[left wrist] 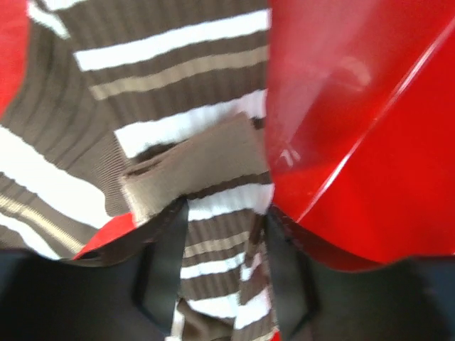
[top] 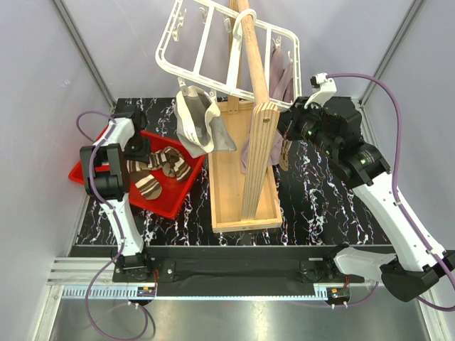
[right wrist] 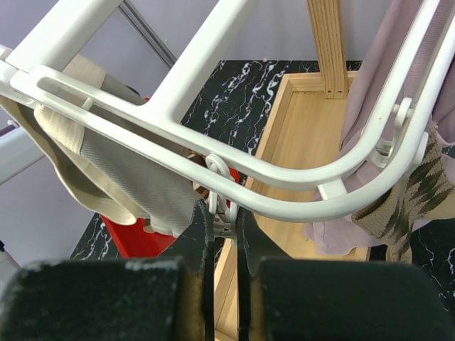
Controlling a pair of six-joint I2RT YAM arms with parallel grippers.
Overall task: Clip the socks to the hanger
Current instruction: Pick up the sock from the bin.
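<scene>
Mid-fetch, by the look of it. Reaching into red plastic tray (left wrist: 355, 142) with left gripper (left wrist: 224, 266), fingers spread either side of brown-and-cream striped ribbed sock (left wrist: 178, 71), not clamped. Pinching small white clip peg (right wrist: 222, 213) under white plastic barred hanger frame (right wrist: 284, 181) with right gripper (right wrist: 222, 231), fingers pressed nearly together. Beige and grey socks (top: 199, 124) already clipped. Next, probably: close on cuff, lift across to squeezed peg, avoid dragging neighbouring socks.

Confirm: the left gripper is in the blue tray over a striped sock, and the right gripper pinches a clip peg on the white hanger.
One error: the tray is red, not blue, per the top external view. The left gripper is over the striped sock; the right gripper pinches a clip peg on the hanger.
</scene>
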